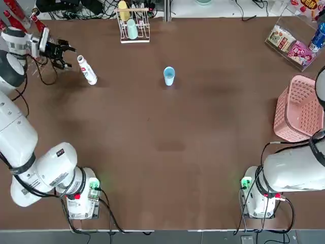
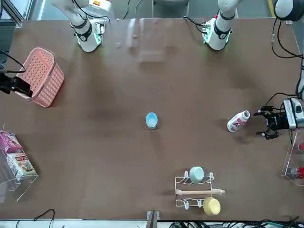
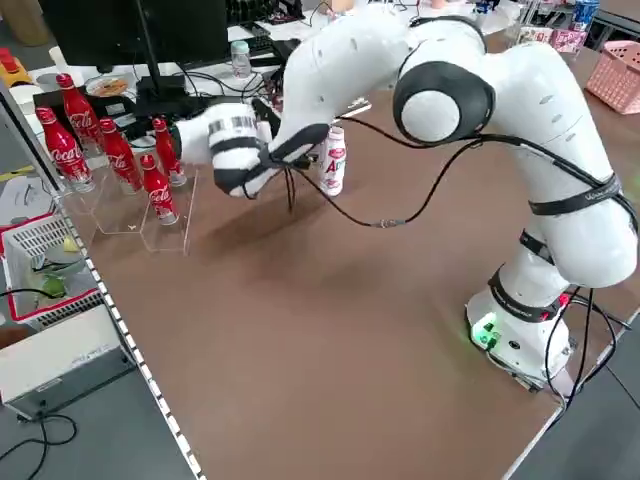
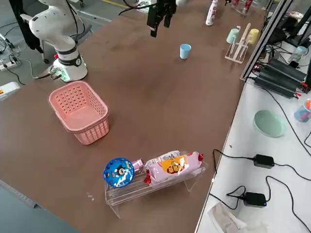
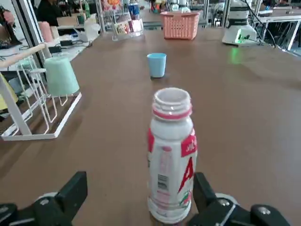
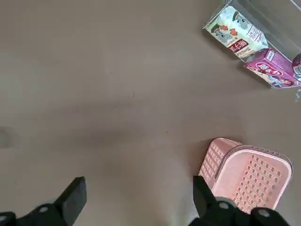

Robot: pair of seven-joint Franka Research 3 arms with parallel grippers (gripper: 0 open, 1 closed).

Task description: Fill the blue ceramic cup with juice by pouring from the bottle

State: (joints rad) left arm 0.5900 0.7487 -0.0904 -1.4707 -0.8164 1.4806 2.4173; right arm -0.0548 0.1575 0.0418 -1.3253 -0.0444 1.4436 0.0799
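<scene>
The bottle (image 1: 87, 69), slim and white with red label marks, stands upright at the far left of the table. My left gripper (image 1: 68, 55) is open and level with it, just short of it on its outer side and not touching. In the left wrist view the bottle (image 5: 171, 155) rises just ahead of the spread fingers of the left gripper (image 5: 139, 184). The blue ceramic cup (image 1: 169, 75) stands upright near the far middle, well apart from the bottle (image 2: 237, 121). My right gripper (image 6: 139, 186) hangs open over bare table near the pink basket, holding nothing.
A wire rack (image 1: 133, 23) with a pale green and a yellow cup stands at the far edge. Red cola bottles (image 3: 120, 150) stand on a clear stand behind the left gripper. A pink basket (image 1: 297, 109) and a clear snack holder (image 1: 292, 46) occupy the right side.
</scene>
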